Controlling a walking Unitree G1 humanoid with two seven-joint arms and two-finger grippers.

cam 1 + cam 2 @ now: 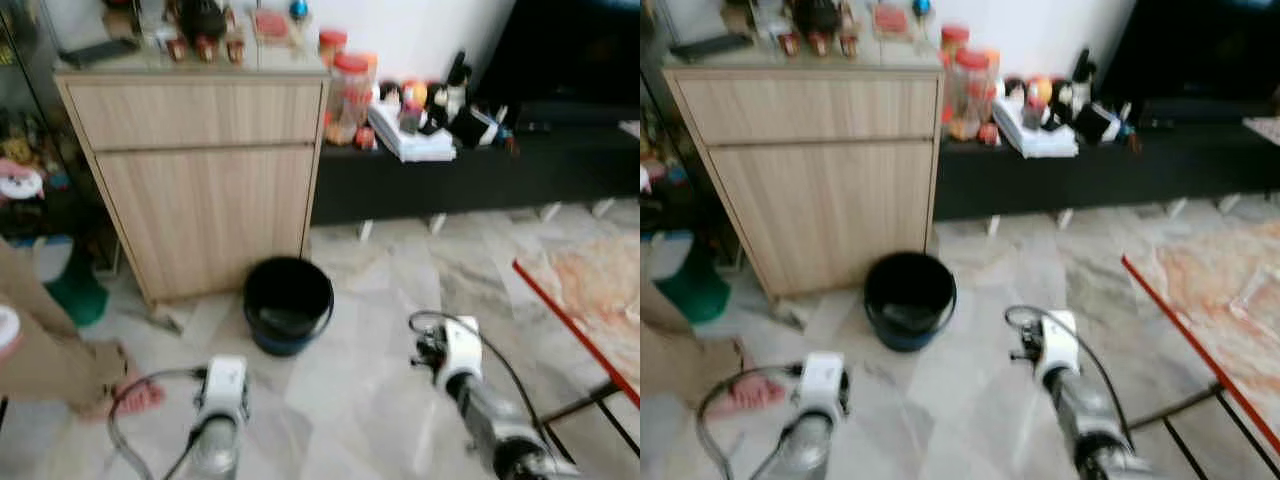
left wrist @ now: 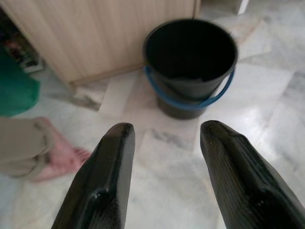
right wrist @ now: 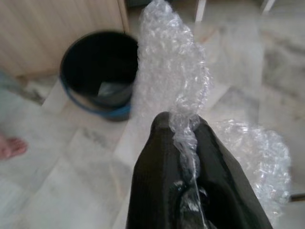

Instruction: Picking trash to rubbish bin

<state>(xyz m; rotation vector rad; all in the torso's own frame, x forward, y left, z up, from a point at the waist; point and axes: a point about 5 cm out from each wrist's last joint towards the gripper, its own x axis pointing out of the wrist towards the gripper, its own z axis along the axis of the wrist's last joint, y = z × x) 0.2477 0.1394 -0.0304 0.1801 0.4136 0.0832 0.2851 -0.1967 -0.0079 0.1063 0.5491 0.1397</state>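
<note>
Right claw [image 3: 183, 143] clamped on bubble wrap [image 3: 171, 71]

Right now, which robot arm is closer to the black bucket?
Left, narrowly, I think. The open left gripper points at the black bucket from just short of it; the right gripper, pinching bubble wrap, hangs beside it.

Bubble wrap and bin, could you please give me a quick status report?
Right pincer shut on bubble wrap, short of the bin. Left pincer open, empty. Black bin on the floor by the cabinet. Person's foot at the left, off the path.
</note>
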